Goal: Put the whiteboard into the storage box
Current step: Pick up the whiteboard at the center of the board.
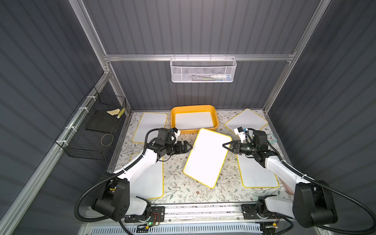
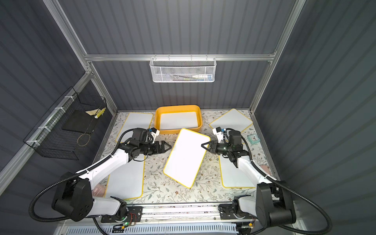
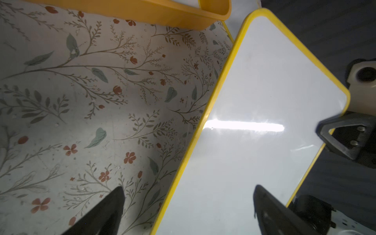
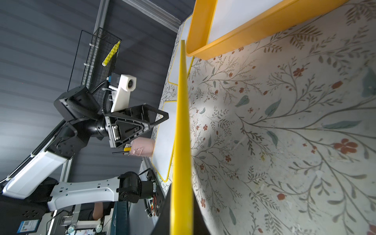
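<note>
Both top views are showing the floral table (image 1: 177, 183), with four flat white boards (image 1: 150, 126) lying toward its corners. Over the middle, the whiteboard (image 1: 207, 156) is hanging tilted and clear of the cloth. Its far corner is sitting near the storage box (image 1: 183, 131) but outside it. That box is resting at the far middle of the table, with another white board (image 1: 193, 120) lying inside. The right gripper (image 1: 224, 145) is clamping the whiteboard's right long edge; the right wrist view is showing the yellow rim (image 4: 182, 122) running between its fingers. The left gripper (image 1: 190, 147) is hovering at the left long edge, jaws spread wide. A small clock (image 1: 271, 138) is sitting behind the right arm.
</note>
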Action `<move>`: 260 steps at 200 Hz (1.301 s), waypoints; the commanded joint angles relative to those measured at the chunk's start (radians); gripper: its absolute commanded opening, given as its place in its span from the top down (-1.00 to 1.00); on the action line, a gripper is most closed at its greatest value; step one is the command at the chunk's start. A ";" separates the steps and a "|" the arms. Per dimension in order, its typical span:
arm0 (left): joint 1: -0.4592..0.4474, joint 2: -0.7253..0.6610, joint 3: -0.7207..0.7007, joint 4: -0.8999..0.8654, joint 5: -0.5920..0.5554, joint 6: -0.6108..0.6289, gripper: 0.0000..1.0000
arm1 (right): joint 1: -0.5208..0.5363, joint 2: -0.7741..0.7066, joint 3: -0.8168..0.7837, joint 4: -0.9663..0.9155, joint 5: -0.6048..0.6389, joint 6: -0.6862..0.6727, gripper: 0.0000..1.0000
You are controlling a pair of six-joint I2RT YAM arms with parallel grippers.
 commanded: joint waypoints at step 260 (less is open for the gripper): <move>0.063 0.147 -0.086 0.318 0.623 -0.056 0.47 | -0.007 0.136 0.106 0.036 -0.285 -0.040 0.83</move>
